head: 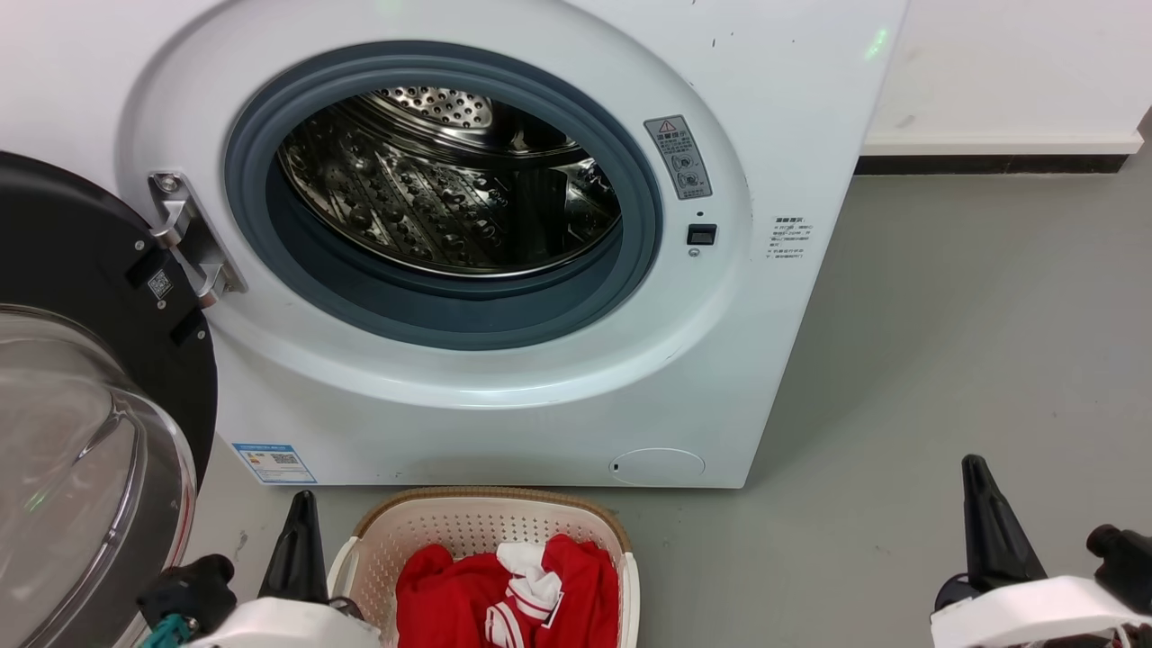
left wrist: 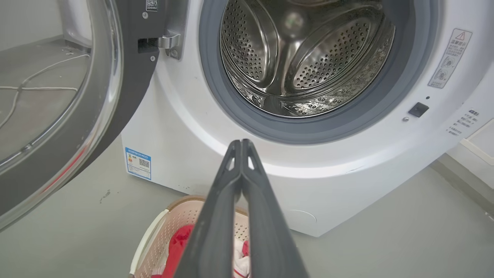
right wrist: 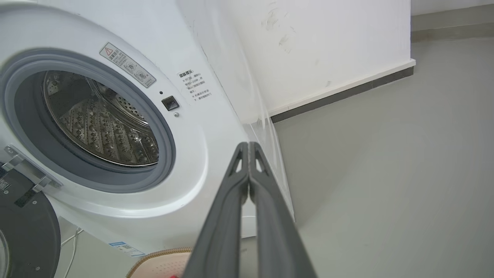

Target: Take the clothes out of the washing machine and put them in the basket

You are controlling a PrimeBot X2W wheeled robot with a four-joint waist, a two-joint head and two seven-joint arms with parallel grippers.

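The white washing machine (head: 504, 396) stands open, and its steel drum (head: 450, 189) holds no garment that I can see. On the floor before it, the cream basket (head: 450, 526) holds the red clothes (head: 468, 598) with white striped trim. My left gripper (head: 303, 504) sits at the basket's left side, shut with nothing between its fingers. In the left wrist view the left gripper (left wrist: 241, 143) points at the machine's lower front above the basket (left wrist: 170, 227). My right gripper (head: 972, 470) rests over bare floor at the right, shut and empty; it (right wrist: 248, 146) points at the machine's right side.
The black-rimmed glass door (head: 81, 432) hangs wide open at the left, close to my left arm. Grey floor (head: 972, 342) spreads to the right of the machine up to a white wall with a dark skirting (head: 990, 164). A white cable (left wrist: 34, 83) lies on the floor behind the door.
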